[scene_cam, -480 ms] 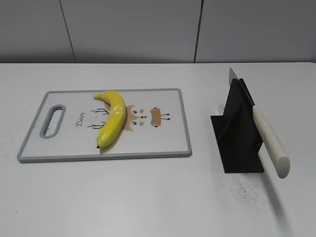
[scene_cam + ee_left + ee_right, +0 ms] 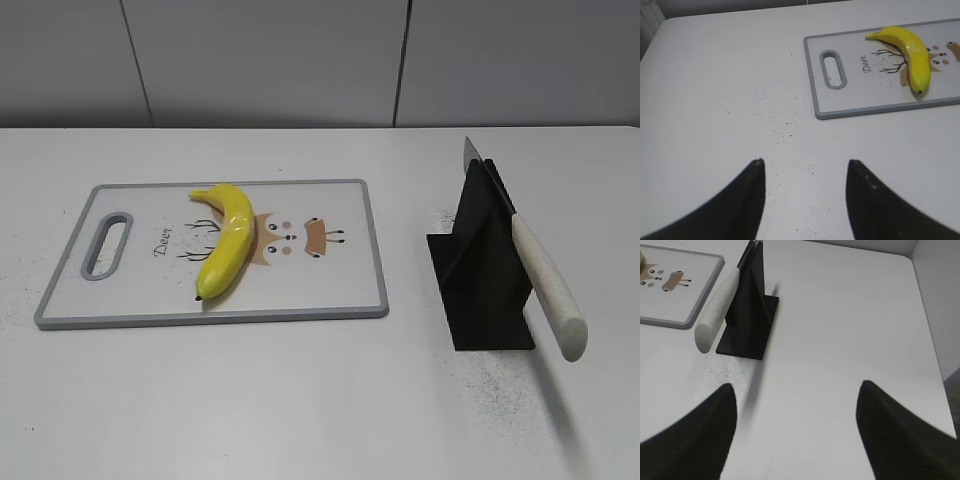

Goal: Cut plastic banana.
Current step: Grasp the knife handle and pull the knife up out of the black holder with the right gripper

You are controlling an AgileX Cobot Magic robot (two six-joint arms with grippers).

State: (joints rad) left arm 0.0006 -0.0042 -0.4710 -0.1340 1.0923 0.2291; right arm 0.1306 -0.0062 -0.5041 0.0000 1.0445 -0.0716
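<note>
The plastic banana (image 2: 226,240) is glossy yellow with a dark tip and lies whole on the white, grey-rimmed cutting board (image 2: 330,300). It also shows in the left wrist view (image 2: 912,52), far up and right of my left gripper (image 2: 805,162), which is open and empty over bare table. A knife with a cream handle (image 2: 545,285) rests slanted in a black stand (image 2: 480,275). In the right wrist view the knife handle (image 2: 717,305) and the stand (image 2: 747,315) lie up and left of my right gripper (image 2: 797,387), which is open and empty. Neither gripper shows in the exterior view.
The white table (image 2: 300,400) carries fine dark specks. The board has a handle slot (image 2: 107,243) at its left end. A grey wall (image 2: 300,60) runs behind the table. The table's right edge shows in the right wrist view (image 2: 927,340).
</note>
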